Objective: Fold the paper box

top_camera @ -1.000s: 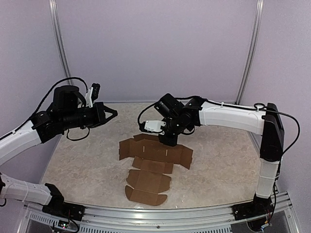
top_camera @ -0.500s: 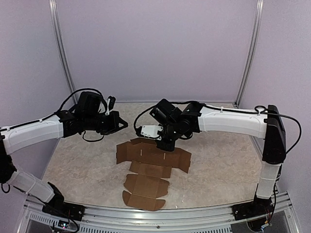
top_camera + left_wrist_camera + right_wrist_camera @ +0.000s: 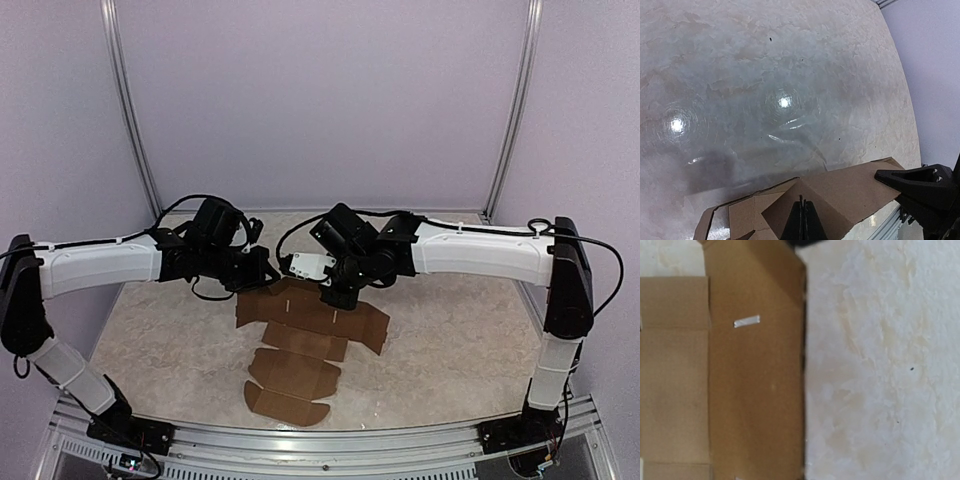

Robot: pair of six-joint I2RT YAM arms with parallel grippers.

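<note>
Left tool (image 3: 268, 273): clenched, its two black fingers pressed flat together and gripping nothing. The tip sits at the far-left edge of the paper box (image 3: 310, 320). From the left wrist view it hangs just over a cardboard flap, and I cannot tell whether it touches.

Right tool (image 3: 336, 294): clenched as well, pointing down onto the far middle of the sheet. Its fingers are out of sight in its own wrist view.

Paper box: a plain brown cardboard cut-out, unfolded, lying near the middle of the tabletop (image 3: 450, 340). Its widest part runs left to right under both tools, and narrower panels trail toward the near edge. Creases and a small slot (image 3: 746, 321) show up close.

Tabletop: pale, mottled like marble in cream and grey, and glossy enough to mirror two round lights.

Near edge: a metal rail (image 3: 330, 442) carrying both arm bases.

Room: plain lilac walls (image 3: 330, 100) on three sides, with slim metal posts (image 3: 125, 100) in the back corners.
</note>
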